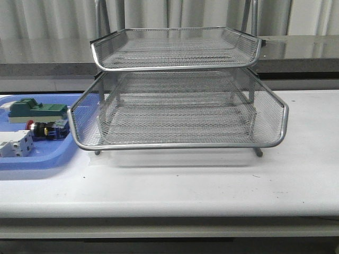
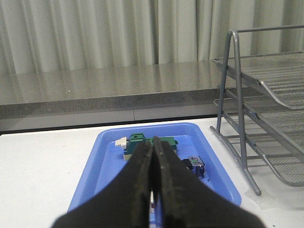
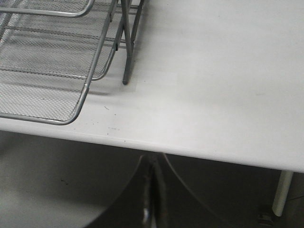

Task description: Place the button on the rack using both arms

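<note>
So my left claw (image 2: 153,185) is sitting pinched completely together, both fingers pressed flat against each other with nothing between them, filling the bottom middle of the left wrist view. It's hovering over the near end of the blue tray (image 2: 107,147) and pointing along it toward the grey curtain.

My right claw (image 3: 151,199) is hanging out past the front edge of the tabletop (image 3: 213,95), low in the right wrist view. It's blurry and dark down there, but the fingers are looking closed up, just a thin seam between them, nothing held.

Neither arm is showing in the front view.

Containers now. The blue tray (image 1: 32,159) is lying at the far left of the front view, and the button (image 1: 45,129) is resting in it on its side, red cap pointing left, just beside the tray's right wall. Behind it in the tray the green block (image 1: 37,110) is sitting, and a white-grey boxy part (image 1: 15,144) is lying at the left edge below the button. In the left wrist view I'm only catching the button's dark rear end (image 2: 195,166) peeking out right of my fingers, with the green block (image 2: 142,141) just above the fingertips.

The rack (image 1: 180,106) is standing in the middle of the front view, right beside the tray, and the mesh tiers I can see are holding nothing.
</note>
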Robot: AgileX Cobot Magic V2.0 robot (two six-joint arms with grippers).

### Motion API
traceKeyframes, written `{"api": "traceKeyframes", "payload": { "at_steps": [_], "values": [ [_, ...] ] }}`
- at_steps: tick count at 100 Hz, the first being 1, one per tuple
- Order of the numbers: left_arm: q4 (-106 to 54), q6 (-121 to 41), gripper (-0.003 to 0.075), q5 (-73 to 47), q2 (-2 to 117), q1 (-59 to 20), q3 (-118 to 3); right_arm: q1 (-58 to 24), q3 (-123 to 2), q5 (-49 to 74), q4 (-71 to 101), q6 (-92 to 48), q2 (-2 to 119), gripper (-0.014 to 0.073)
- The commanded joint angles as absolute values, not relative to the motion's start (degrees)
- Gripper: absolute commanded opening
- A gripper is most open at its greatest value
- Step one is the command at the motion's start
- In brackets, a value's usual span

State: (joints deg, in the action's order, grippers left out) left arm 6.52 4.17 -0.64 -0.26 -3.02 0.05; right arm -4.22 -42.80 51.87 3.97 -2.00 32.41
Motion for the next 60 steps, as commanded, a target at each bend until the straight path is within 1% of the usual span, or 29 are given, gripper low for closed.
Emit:
{"api": "traceKeyframes", "payload": {
  "at_steps": [1, 15, 24, 34, 48, 60],
  "values": [
    [6.6, 4.8, -0.0020, 5.5, -2.1, -2.9, 2.8, -3.9, -44.8, 48.7, 3.7, -2.0, 32.4, -0.0070],
    [4.2, 4.8, -0.0020, 7.6, -2.1, -2.9, 1.6, -3.9, -44.8, 48.7, 3.7, -2.0, 32.4, -0.0070],
    [0.0, 4.8, -0.0020, 5.0, -1.7, -2.9, -1.0, -3.9, -44.8, 48.7, 3.7, -2.0, 32.4, -0.0070],
    [-0.6, 4.8, -0.0020, 0.0, 0.2, -2.9, -5.8, -3.9, -44.8, 48.7, 3.7, -2.0, 32.4, -0.0070],
    [-0.3, 4.8, -0.0020, -8.4, 6.9, -2.9, -13.2, -3.9, -44.8, 48.7, 3.7, -2.0, 32.4, -0.0070],
    [0.3, 4.8, -0.0020, -14.8, 16.4, -2.9, -20.5, -3.9, -44.8, 48.7, 3.7, -2.0, 32.4, -0.0070]
  ]
}}
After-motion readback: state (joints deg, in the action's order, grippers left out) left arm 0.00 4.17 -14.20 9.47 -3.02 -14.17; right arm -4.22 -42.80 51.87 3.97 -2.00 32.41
